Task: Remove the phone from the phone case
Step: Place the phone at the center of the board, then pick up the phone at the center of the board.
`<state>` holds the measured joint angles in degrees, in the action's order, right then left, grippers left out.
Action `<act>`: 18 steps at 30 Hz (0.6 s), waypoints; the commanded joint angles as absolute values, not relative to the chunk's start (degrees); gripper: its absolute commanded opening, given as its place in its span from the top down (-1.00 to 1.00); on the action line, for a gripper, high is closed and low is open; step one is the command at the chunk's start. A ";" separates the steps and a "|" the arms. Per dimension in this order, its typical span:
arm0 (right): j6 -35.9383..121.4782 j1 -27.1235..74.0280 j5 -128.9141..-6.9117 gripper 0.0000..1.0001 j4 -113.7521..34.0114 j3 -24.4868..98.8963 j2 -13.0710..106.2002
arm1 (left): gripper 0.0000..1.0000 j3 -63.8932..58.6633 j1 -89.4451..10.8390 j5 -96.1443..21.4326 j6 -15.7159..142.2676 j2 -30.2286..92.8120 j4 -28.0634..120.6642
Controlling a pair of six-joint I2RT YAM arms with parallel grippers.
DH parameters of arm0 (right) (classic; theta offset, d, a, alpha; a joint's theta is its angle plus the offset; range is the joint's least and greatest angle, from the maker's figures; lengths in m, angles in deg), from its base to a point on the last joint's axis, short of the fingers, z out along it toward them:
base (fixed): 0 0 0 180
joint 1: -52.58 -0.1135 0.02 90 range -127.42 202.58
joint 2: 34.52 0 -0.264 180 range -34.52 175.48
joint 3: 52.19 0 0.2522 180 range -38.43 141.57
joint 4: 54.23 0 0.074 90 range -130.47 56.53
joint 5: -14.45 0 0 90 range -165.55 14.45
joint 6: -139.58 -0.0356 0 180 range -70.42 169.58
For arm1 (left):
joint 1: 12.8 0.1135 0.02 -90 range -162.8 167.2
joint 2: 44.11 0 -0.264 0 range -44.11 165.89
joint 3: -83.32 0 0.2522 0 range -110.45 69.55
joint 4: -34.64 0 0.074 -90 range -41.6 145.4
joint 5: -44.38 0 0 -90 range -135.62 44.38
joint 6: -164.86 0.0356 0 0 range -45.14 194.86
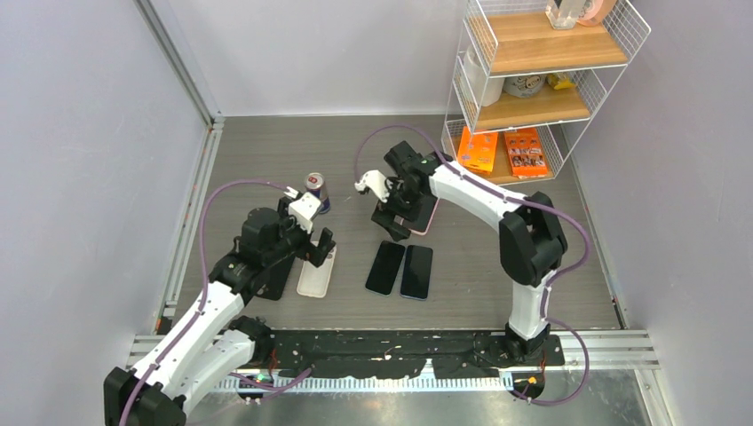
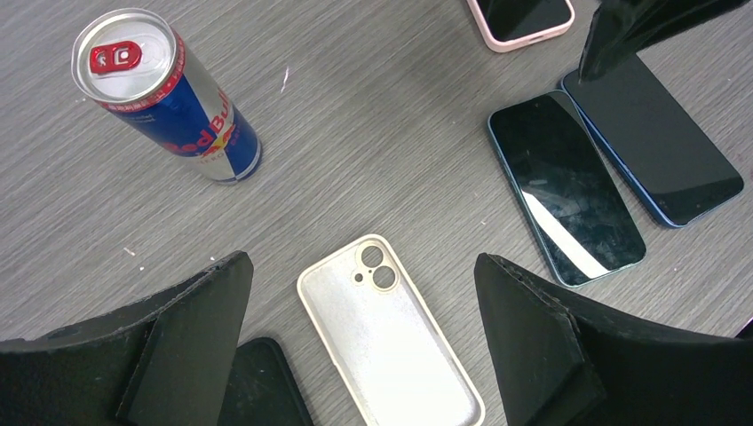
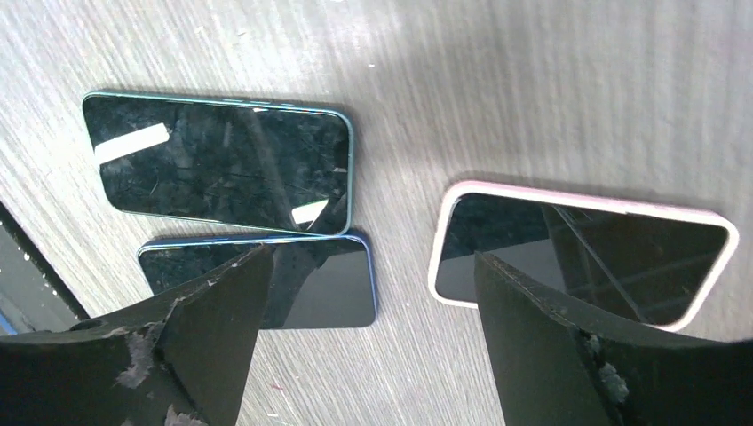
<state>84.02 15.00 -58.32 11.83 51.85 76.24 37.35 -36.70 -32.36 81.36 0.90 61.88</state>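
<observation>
Hiding part of the pink-cased phone (image 3: 586, 253) from above, the right tool (image 3: 370, 266) gapes empty; the left tool (image 2: 361, 266) hangs wide, empty.

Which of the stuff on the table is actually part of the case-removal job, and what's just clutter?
In the job:
- pink-cased phone
- right gripper, jaws open over that phone

Lying about:
- Red Bull can
- empty cream case
- teal-edged bare phone
- blue-edged bare phone
- wire shelf
</observation>
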 commanded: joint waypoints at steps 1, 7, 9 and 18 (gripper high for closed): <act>78.92 16.71 -62.29 -0.82 4.04 48.62 69.56 | -0.99 37.89 -35.94 -32.05 81.53 -0.13 58.61; 73.77 19.83 -67.47 -0.94 -3.83 41.13 64.63 | -0.99 38.24 -35.20 -32.08 81.02 -0.31 57.95; 71.35 21.93 -67.59 -0.91 -5.68 39.55 63.92 | -0.99 38.36 -34.77 -31.96 80.61 -0.19 57.61; 64.03 28.78 -62.74 -0.91 -8.54 37.57 66.50 | -0.99 39.41 -32.18 -30.34 78.29 0.05 56.37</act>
<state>68.55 27.45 -64.70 -5.13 37.64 66.36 39.05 -33.32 -32.05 79.65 0.59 60.31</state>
